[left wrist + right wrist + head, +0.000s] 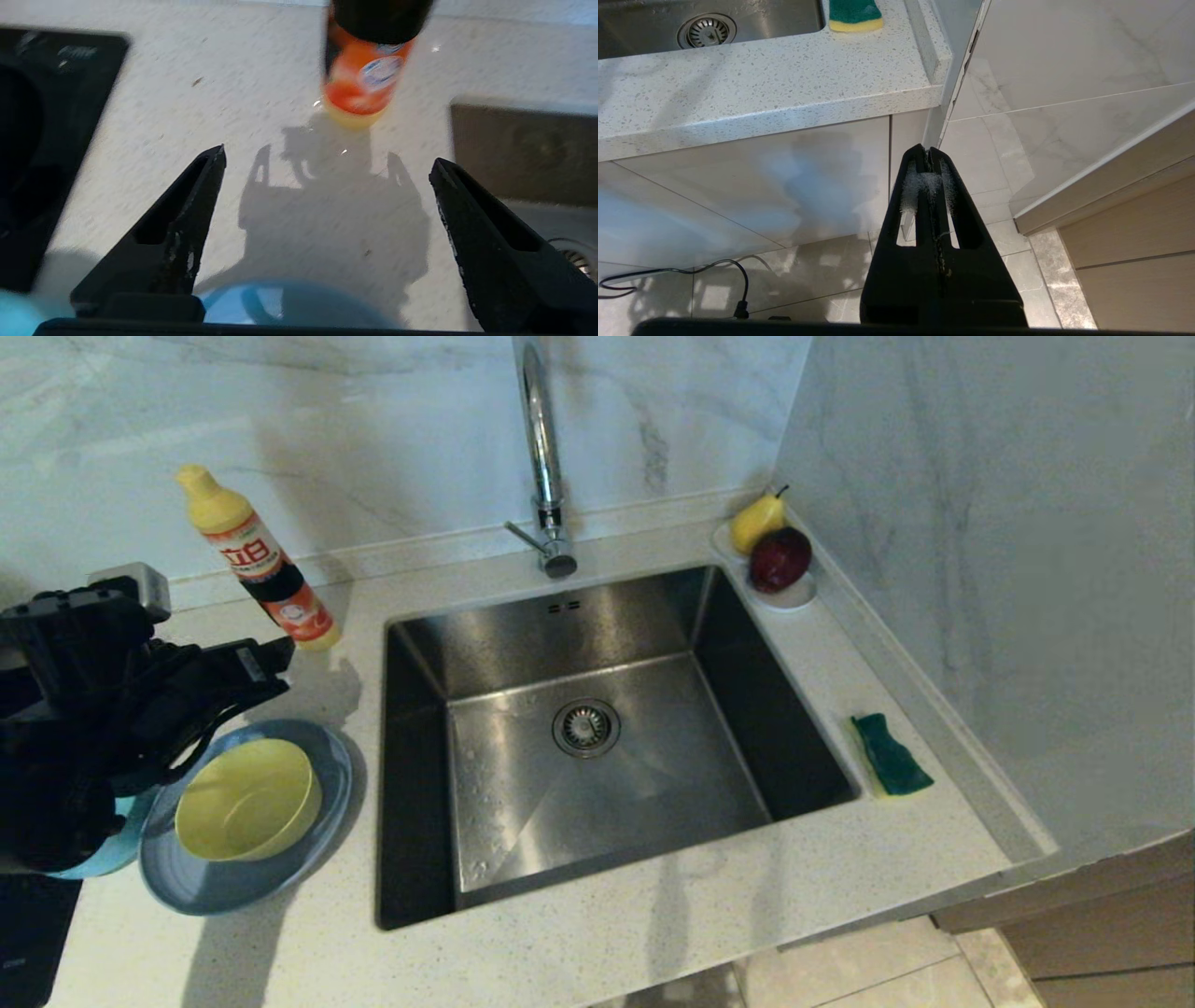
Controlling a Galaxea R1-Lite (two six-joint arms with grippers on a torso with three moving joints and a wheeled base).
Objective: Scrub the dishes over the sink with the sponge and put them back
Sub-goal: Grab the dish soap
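Observation:
A yellow bowl [247, 800] rests in the grey-blue plate [322, 854] on the counter left of the sink [653, 784]. A teal-blue bowl [105, 861] [289, 303] shows only partly under my left arm. My left gripper [275, 667] [327, 156] hovers above the counter just behind these dishes, open, nothing between its fingers. The sponge [892, 754] [855, 14] lies green face up on the counter right of the sink. Below the counter's front edge hangs my right gripper [928, 150], shut and empty.
A detergent bottle [261, 560] [369, 70] stands behind the left gripper. The chrome faucet [541, 448] rises behind the sink. A white dish with a pear and a red fruit [770, 555] sits in the back corner. A black cooktop [28, 933] lies far left; a wall [980, 569] bounds the right.

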